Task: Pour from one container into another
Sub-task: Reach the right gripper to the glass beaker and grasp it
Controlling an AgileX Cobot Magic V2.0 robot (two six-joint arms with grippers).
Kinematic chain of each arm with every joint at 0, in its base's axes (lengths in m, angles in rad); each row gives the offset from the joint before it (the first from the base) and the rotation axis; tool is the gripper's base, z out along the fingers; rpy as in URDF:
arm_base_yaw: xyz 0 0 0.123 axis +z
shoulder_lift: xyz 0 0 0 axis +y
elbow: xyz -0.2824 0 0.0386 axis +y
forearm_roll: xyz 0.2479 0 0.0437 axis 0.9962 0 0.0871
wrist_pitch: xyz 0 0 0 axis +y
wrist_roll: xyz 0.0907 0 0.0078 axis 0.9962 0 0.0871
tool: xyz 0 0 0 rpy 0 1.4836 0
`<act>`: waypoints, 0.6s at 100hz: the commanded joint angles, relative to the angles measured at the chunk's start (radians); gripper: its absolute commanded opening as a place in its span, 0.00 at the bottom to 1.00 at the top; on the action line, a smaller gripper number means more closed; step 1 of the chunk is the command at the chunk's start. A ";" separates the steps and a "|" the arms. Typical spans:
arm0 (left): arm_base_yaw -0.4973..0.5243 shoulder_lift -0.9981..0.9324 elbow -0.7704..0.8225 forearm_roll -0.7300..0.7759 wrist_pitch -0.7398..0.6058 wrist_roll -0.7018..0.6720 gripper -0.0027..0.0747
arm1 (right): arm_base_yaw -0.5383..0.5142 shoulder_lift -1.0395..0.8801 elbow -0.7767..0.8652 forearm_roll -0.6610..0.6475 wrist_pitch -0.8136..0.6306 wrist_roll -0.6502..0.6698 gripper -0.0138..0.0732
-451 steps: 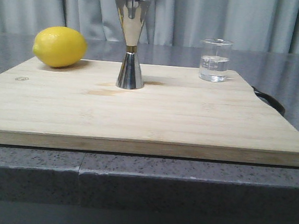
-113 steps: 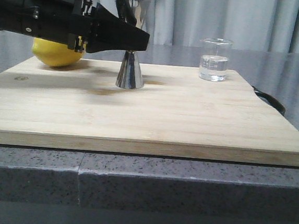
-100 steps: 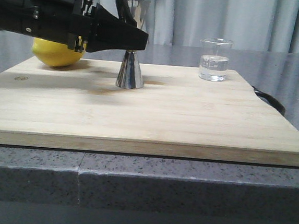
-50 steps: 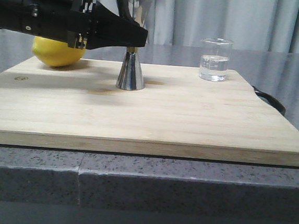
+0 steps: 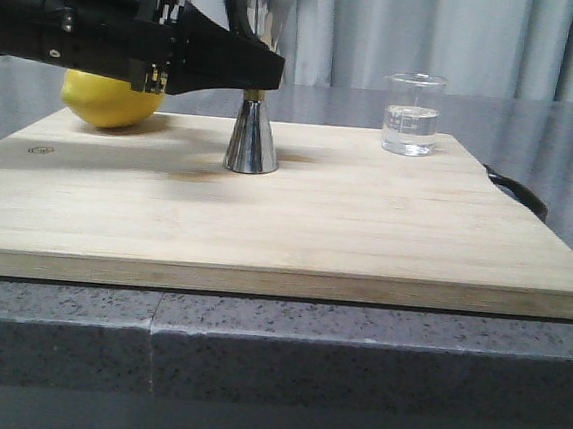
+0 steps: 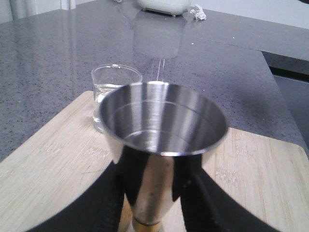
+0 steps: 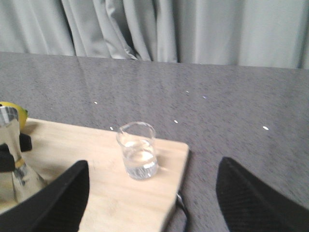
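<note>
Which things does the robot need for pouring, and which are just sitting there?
For the pouring:
- glass beaker with clear liquid in it
- steel jigger, with the left gripper around its upper cone
- right gripper, open and facing the beaker

Just sitting there:
- lemon
- wooden cutting board under everything
- grey countertop

Shiny silver jigger at upper centre, brass-coloured band at waist. Clear glass beaker at upper right, faint white marks, colourless liquid inside. Matte black gripper and black arm across upper left. Bright yellow lemon at left. Pale blond wooden board with fine grain lines, black handle at right edge. Grey speckled counter along bottom. Light grey pleated curtain across top.
</note>
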 commanded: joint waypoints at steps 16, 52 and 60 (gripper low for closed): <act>-0.006 -0.043 -0.029 -0.074 0.128 0.002 0.34 | 0.039 0.198 -0.034 -0.005 -0.366 -0.013 0.73; -0.006 -0.043 -0.029 -0.074 0.120 0.002 0.34 | 0.045 0.448 -0.034 -0.026 -0.596 -0.011 0.73; -0.006 -0.043 -0.029 -0.074 0.120 0.002 0.34 | 0.045 0.488 -0.034 -0.069 -0.621 0.025 0.75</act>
